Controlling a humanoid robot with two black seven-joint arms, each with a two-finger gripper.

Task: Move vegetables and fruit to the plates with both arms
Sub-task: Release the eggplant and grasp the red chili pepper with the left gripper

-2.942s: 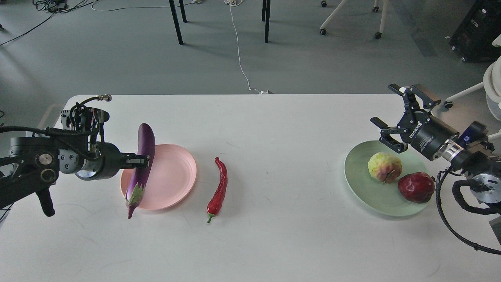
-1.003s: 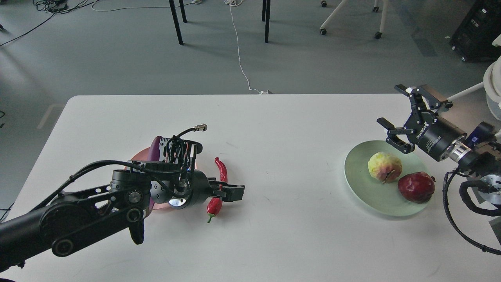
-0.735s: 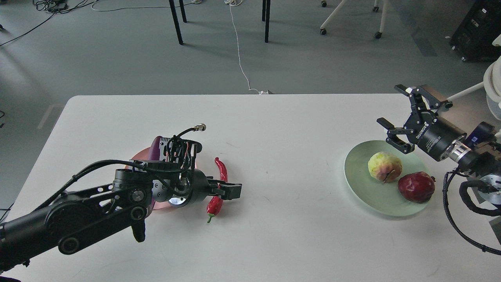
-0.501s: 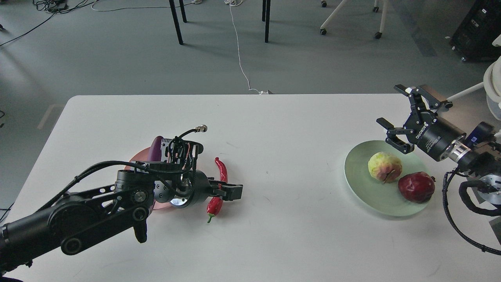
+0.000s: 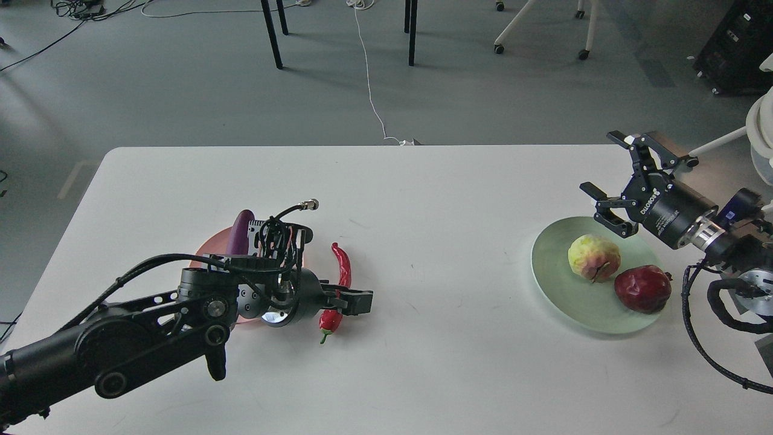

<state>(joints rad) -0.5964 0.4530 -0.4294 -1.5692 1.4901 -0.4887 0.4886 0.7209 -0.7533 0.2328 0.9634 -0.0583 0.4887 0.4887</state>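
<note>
The purple eggplant (image 5: 241, 232) lies on the pink plate (image 5: 208, 255), both mostly hidden behind my left arm. The red chili (image 5: 343, 266) lies on the table just right of that plate. My left gripper (image 5: 353, 301) is open, low over the chili's lower half, with its fingers across it. The pale yellow-green fruit (image 5: 593, 258) and the dark red fruit (image 5: 643, 289) sit on the mint green plate (image 5: 555, 269). My right gripper (image 5: 601, 166) is open and empty, hovering above that plate's far edge.
The white table (image 5: 435, 362) spans the view, its far edge near the top third. Beyond it are chair and table legs, a white cable on the grey floor, and a black cabinet (image 5: 734, 42) at the far right.
The left gripper let go of the eggplant, which now lies on the pink plate, and moved right to the chili, sinking slightly in the last second. The right gripper has barely moved.
</note>
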